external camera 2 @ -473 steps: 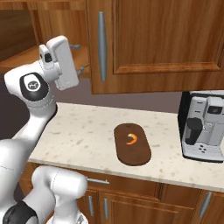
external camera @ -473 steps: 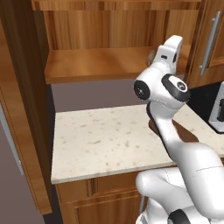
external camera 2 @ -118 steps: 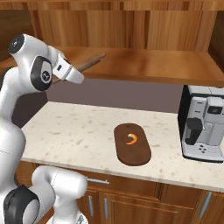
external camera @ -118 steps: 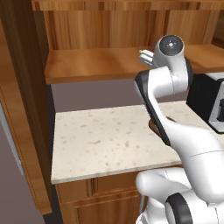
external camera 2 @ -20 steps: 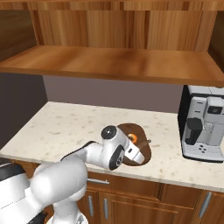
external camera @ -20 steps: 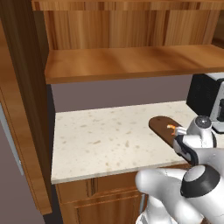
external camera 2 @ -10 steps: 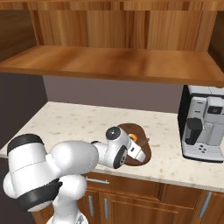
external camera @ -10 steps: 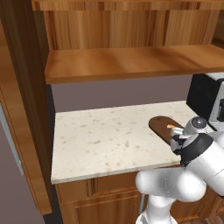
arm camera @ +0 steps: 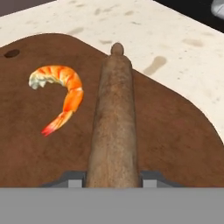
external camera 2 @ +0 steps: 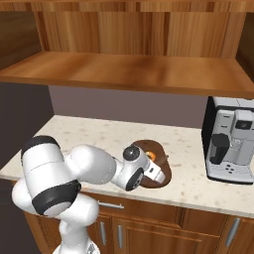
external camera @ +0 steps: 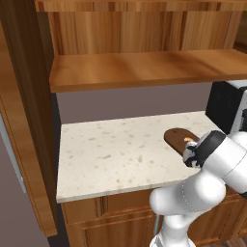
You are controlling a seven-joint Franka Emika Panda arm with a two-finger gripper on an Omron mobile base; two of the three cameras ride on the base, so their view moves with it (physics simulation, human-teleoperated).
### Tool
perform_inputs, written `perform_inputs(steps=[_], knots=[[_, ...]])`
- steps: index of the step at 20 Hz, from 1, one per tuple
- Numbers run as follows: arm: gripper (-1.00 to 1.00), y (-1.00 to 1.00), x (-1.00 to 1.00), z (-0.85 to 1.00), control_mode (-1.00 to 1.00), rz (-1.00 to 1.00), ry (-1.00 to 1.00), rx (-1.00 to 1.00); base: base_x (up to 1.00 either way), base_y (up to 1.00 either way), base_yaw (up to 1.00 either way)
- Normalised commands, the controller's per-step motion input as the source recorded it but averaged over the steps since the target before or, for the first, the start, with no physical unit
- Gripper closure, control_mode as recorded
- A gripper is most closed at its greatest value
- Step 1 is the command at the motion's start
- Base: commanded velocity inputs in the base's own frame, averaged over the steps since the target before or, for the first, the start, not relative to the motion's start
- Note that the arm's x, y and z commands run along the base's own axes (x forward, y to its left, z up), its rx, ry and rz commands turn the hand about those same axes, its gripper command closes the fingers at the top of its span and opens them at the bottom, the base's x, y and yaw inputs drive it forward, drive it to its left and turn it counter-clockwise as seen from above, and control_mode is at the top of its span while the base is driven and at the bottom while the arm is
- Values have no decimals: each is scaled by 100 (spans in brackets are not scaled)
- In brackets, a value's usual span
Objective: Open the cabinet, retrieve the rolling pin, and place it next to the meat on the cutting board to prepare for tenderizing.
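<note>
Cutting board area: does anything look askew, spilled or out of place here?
Nothing stands out. The rolling pin lies along the board beside the shrimp, apart from it, its near end between the tool's fingertips. The counter shows no spill.

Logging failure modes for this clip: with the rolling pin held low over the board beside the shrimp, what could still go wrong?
1. The light brown wooden rolling pin is a cylinder; released from the gripper, it may roll onto the curved orange shrimp close beside it.
2. It could instead roll off the dark brown oval cutting board onto the speckled countertop.
3. The jaws sit low over the board, so withdrawing carelessly might drag the pin.
</note>
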Motion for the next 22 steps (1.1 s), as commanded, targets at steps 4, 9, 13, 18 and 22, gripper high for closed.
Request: perform_inputs(steps=[4,9,13,18,22], knots=[[-100,-19,18,-20,-100,7,0,4,0,0,0],[-100,-20,7,-5,-100,6,-1,4,0,0,0],[-100,-11,-2,8,-100,2,-3,1,0,0,0],[-100,-8,-11,26,-100,0,0,0,0,0,0],[-100,0,-6,44,-100,0,0,0,0,0,0]])
